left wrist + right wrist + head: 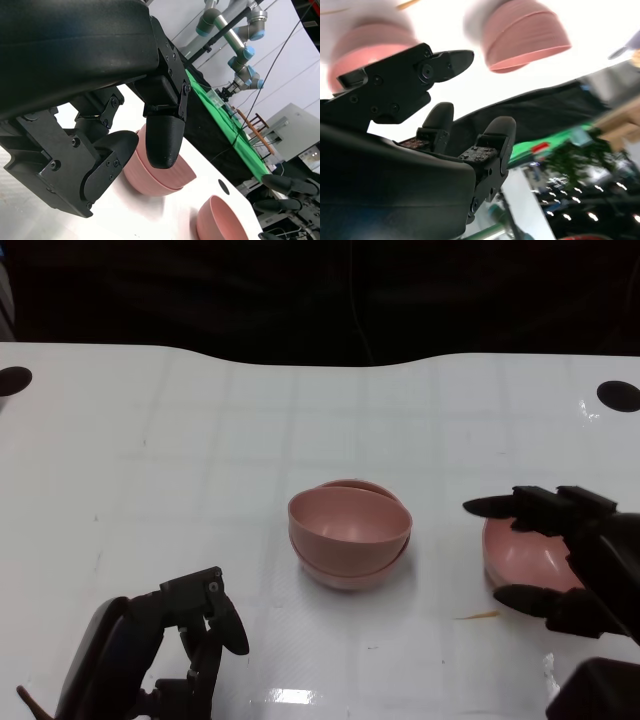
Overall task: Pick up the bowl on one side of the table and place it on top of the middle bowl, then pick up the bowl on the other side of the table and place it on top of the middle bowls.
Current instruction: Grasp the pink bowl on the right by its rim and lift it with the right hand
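White tabletop (200, 440) is filling most of your head view, with faint grid lines and a round black spot (617, 396) sitting near its far right edge and another (12, 380) at the far left. Next in size, your middle stack (350, 535) is sitting at the table's centre: two pink bowls nested, the upper one tilting a little in the lower. Your right hand (560, 560) is reaching over the right-side bowl (520, 550), fingers spread apart, one fingertip (485, 507) pointing past the bowl's far rim and another (520, 598) lying by its near rim; you cannot tell from these pictures whether any finger is touching the bowl. That single pink bowl is resting on the table to the right of the stack, well apart from it. Your left hand (195, 640) is hanging low at the near left, holding nothing, its fingers partly curled and apart from one another, clear of the stack. A thin yellowish streak (480, 616) is lying on the table just in front of the right-side bowl.
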Available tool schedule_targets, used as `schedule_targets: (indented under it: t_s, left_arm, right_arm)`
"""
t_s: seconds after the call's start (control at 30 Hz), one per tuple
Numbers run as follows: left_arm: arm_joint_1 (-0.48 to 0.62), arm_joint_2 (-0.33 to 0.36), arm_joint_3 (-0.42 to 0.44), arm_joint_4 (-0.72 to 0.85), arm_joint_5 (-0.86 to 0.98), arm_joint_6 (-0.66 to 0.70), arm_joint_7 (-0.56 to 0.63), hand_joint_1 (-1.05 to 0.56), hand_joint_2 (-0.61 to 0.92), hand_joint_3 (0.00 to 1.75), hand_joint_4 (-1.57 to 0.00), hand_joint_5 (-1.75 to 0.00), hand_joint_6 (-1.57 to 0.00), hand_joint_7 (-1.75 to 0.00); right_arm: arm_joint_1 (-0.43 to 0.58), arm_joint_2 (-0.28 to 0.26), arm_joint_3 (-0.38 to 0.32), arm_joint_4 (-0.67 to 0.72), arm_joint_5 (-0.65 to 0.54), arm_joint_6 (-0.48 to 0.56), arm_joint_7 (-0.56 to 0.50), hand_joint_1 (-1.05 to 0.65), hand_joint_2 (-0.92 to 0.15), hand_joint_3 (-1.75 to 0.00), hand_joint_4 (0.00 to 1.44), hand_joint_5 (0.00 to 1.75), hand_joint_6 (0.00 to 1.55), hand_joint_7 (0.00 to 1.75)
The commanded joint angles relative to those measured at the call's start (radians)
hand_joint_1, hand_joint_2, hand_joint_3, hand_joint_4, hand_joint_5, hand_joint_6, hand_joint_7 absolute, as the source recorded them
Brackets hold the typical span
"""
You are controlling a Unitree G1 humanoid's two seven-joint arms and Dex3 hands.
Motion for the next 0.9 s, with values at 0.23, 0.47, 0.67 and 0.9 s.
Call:
schedule_targets:
  t_s: [0.23, 0.47, 0.67, 0.9]
  left_arm:
    - [0.001, 0.005, 0.01, 0.001, 0.006, -0.008, 0.015, 0.03, 0.28, 1.54, -0.9, -1.71, -0.83, -1.52]
    - [-0.004, 0.001, 0.001, 0.0, 0.022, -0.018, 0.018, 0.03, 0.27, 1.55, -0.9, -1.7, -0.83, -1.51]
    - [-0.006, -0.004, -0.001, -0.008, 0.041, -0.019, 0.021, 0.03, 0.27, 1.55, -0.89, -1.71, -0.83, -1.51]
    - [-0.005, 0.0, 0.002, -0.011, 0.044, -0.02, 0.022, 0.03, 0.27, 1.55, -0.88, -1.72, -0.83, -1.51]
  right_arm:
    - [0.0, -0.081, 0.042, -0.148, -0.204, 0.254, 0.186, -0.49, -0.77, 0.0, 0.29, 0.53, 0.37, 0.11]
    - [-0.051, -0.119, 0.101, -0.094, -0.282, 0.324, 0.26, -0.49, -0.8, 0.0, 0.38, 0.26, 0.42, 0.02]
    - [-0.123, -0.123, 0.162, 0.013, -0.363, 0.379, 0.268, -0.45, -0.8, 0.0, 0.41, 0.2, 0.43, 0.01]
    - [-0.228, -0.116, 0.243, 0.214, -0.403, 0.409, 0.227, -0.37, -0.83, -0.01, 0.47, 0.15, 0.46, 0.01]
